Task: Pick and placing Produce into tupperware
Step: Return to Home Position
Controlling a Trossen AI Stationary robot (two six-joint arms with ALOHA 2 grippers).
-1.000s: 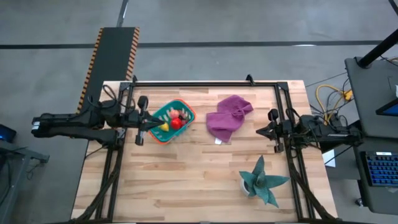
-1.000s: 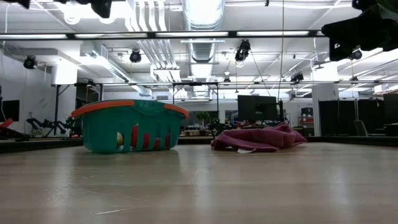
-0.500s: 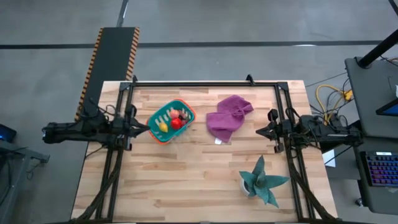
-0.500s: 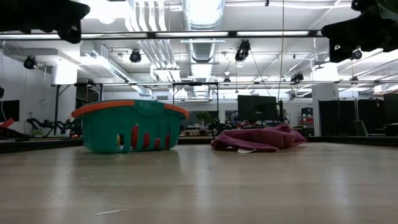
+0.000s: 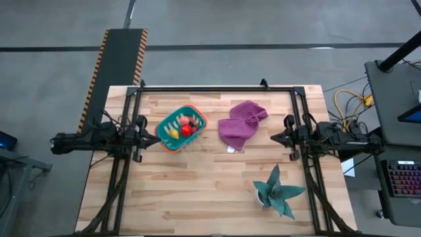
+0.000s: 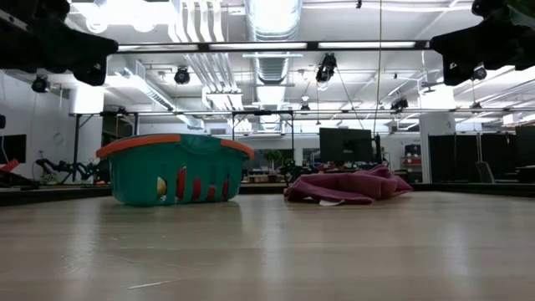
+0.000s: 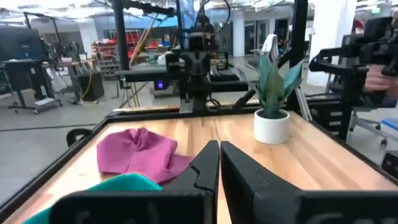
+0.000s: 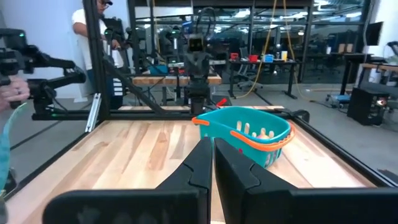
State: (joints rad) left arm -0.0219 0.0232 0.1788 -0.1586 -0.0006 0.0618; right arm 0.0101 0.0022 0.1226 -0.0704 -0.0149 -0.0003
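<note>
The tupperware [image 6: 134, 180] was a teal plastic basket with slotted walls and a smooth orange rim, and it stood at an angle on the wooden table [image 5: 197, 184]. Inside it we saw the produce: a yellow piece [image 5: 172, 133], a round red ball [image 5: 187, 130] touching it, and some small pale and reddish bits [image 5: 190, 120] that we could not tell apart. In the low view, red showed through the slots. The left gripper [image 5: 151, 137] was just beside the basket, on the left arm's side, with its fingers pressed together and holding nothing. A crumpled purple cloth [image 5: 241, 123] lay near the basket, between it and the right gripper [image 5: 273, 139], which was likewise closed and empty. A teal plant [image 5: 276, 192] with spiky leaves, in a white pot [image 7: 272, 124], stood well apart from the basket.
</note>
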